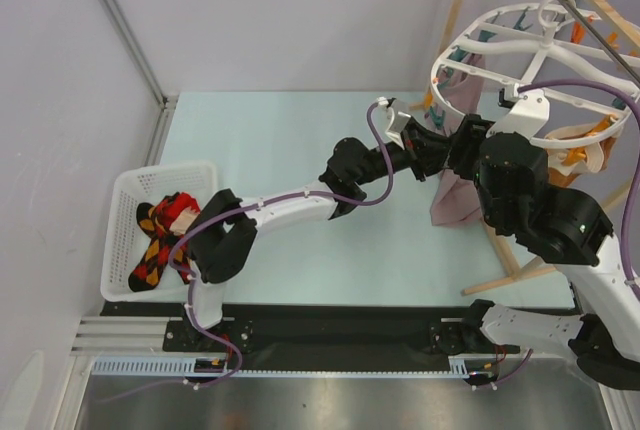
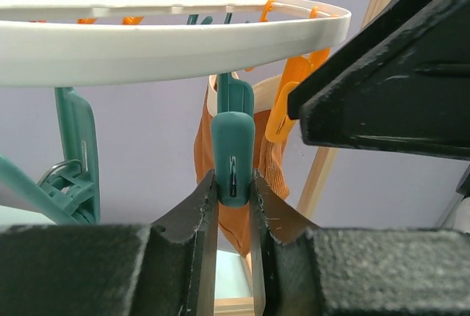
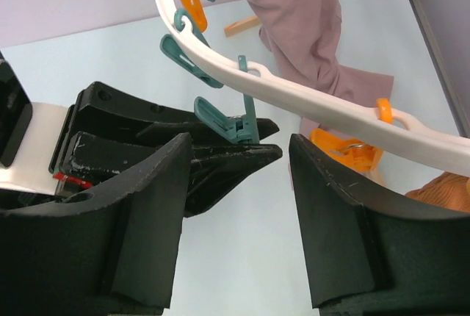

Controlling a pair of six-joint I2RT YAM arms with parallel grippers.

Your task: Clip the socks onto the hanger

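Top external, socks (image 1: 160,235): both in basket (image 1: 122,220), lower left; none clipped yet.
Left hand (image 2: 233,192): squeezing teal clip (image 2: 233,139) under hanger (image 2: 169,44).
Right hand (image 3: 241,213): wide, empty.

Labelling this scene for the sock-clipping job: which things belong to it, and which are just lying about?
Job: socks, hanger, teal clip pinched by left hand, open right hand.
Lying about: basket, pink cloth, orange garment, wooden pole.
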